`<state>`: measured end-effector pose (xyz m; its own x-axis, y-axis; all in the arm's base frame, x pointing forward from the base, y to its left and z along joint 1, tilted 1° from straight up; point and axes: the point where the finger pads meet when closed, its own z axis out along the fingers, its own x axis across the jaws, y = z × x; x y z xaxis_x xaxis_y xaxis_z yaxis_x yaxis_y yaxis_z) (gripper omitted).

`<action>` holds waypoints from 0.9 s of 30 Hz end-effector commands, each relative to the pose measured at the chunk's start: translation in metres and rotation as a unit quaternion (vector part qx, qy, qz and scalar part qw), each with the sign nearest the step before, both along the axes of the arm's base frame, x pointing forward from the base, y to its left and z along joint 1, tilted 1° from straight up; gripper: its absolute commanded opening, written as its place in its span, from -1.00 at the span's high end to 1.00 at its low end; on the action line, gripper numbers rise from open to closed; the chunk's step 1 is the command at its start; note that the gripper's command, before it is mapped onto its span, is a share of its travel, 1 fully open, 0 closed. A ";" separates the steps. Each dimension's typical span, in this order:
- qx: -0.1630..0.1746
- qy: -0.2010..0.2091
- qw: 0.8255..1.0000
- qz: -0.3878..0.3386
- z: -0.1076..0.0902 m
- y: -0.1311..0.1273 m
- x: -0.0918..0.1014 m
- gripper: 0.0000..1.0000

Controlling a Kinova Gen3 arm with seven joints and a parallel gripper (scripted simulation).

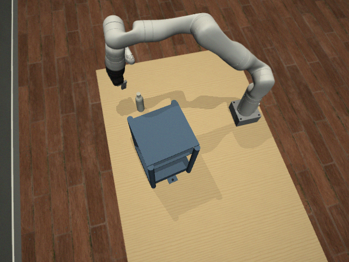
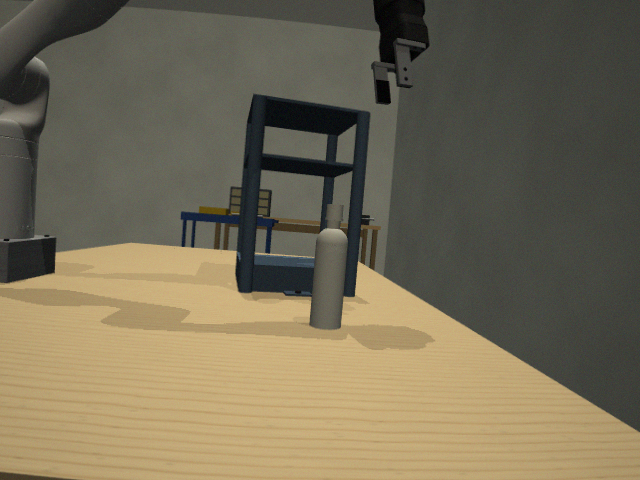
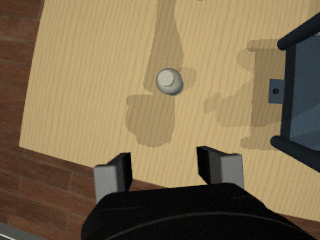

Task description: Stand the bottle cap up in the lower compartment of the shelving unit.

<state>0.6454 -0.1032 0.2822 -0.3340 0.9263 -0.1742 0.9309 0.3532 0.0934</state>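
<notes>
A grey bottle stands upright, cap up, on the wooden table, just beside the blue shelving unit. My gripper is open and empty. It hangs high in the air, well above the bottle's cap and off to one side of it, near the table's edge. In the wrist view the bottle's cap shows from above, ahead of the fingers. The lower compartment's floor shows only in part in the exterior view.
The arm's base is bolted to the table off to one side of the shelf. The table edge and the wooden floor lie right under the gripper. Distant tables stand behind.
</notes>
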 end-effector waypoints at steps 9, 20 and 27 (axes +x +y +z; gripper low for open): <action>0.008 0.003 1.000 -0.005 0.007 -0.004 -0.006 -1.00; 0.018 0.018 1.000 -0.017 0.014 -0.011 -0.020 -1.00; 0.021 0.017 0.999 -0.020 0.015 -0.013 -0.021 -1.00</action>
<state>0.6254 -0.1152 0.2921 -0.3019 0.9445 -0.1299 0.9476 0.3123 0.0680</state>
